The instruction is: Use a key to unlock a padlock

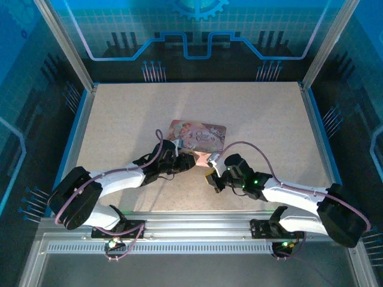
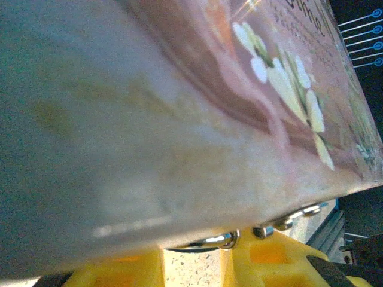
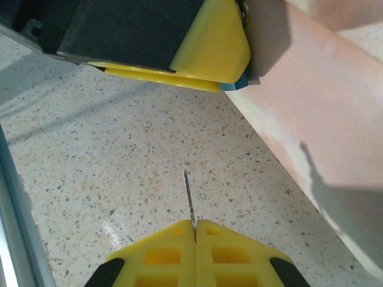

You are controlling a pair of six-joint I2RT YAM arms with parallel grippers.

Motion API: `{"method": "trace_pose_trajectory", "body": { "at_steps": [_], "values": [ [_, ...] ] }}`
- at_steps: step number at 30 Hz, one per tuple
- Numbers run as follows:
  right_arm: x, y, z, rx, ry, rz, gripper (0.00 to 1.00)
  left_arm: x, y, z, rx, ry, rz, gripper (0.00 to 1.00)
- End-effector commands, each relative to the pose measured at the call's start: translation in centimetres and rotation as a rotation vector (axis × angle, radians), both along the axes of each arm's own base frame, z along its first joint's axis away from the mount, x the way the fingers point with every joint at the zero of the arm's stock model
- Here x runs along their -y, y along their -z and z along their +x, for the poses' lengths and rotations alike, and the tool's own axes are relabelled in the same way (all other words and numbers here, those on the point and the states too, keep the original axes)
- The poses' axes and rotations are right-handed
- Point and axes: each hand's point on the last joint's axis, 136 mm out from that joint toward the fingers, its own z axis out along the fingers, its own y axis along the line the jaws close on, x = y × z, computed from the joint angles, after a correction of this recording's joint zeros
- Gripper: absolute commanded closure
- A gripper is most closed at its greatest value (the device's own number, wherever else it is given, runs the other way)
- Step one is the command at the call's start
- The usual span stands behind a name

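The pink box [image 1: 197, 134] lies flat on the counter [image 1: 119, 119], picture side up, a little beyond both arms. It is shut, so what it holds cannot be seen.

The right jaws sit just near of the box's near edge. In the right wrist view their yellow fingers [image 3: 161, 254] are clenched together on the key [image 3: 189, 197]. The key is a thin dark blade that sticks straight out from the seam between them, above the speckled counter [image 3: 90, 167] and not touching it. The box [image 3: 311, 119] runs along the right of that view as a pale pink slab, apart from the key.

The left jaws reach in from the other side and meet the box at the middle of its near edge. From the right wrist, one yellow left finger [image 3: 209, 48] hangs beyond the key, close against the box. A small bluish sliver under its tip looks like the padlock [image 3: 234, 86], though too little shows to be sure.

In the left wrist view the box [image 2: 179, 89] is pressed close to the lens, its flower print blurred. The left fingers [image 2: 269, 254] stand slightly apart with counter showing between them. Curved bright metal [image 2: 206, 241] lies across their tips. I cannot tell whether the left jaws are grasping it or merely resting against it.
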Motion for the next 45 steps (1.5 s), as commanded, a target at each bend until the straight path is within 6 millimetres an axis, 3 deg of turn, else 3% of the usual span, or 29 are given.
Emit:
{"method": "trace_pose_trajectory", "body": {
  "at_steps": [1,11,45],
  "values": [
    [-0.3,0.0,1.0,0.063,0.020,-0.004,1.00,1.2,-2.5,0.6,0.006,-0.004,-0.082,0.76],
    [-2.0,0.0,2.8,0.106,0.030,0.033,1.00,1.3,-2.5,0.5,-0.009,-0.006,-0.090,0.76],
    [-2.9,-0.8,5.7,0.163,0.045,0.059,1.00,1.2,-2.4,0.3,-0.019,-0.002,-0.087,0.77]
  ]
}}
